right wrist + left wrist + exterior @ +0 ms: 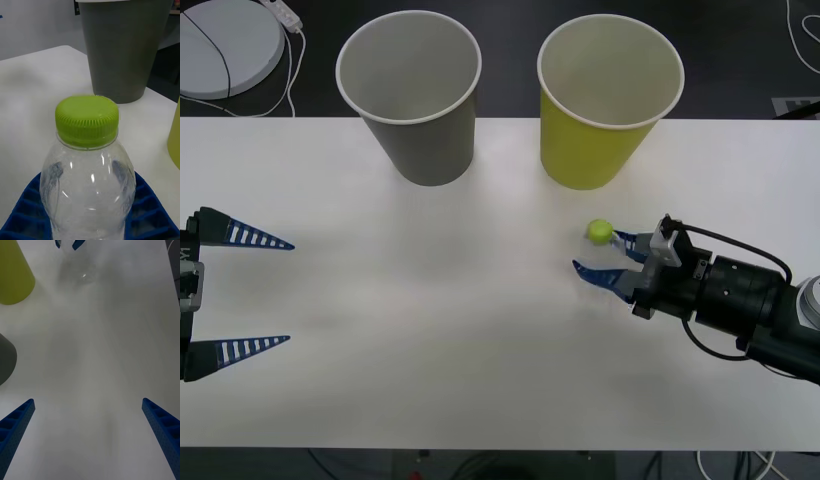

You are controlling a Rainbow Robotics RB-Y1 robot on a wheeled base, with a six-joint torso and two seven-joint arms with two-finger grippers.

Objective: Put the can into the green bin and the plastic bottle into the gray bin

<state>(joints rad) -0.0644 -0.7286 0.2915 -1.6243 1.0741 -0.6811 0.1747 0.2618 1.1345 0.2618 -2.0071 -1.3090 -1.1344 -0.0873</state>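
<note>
Standing on the table (430, 330) near the green bin (608, 100), the plastic bottle (598, 240) sits between the right claw (610, 258)'s closing fingers, being grabbed; left claw (250, 292) waits released, far left

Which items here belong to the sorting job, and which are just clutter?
Job items:
- plastic bottle, between the right gripper's fingers
- gray bin
- green bin
- left gripper, open, waiting at the table's left side

Lying about:
- white round device with cable, beyond the table
</note>
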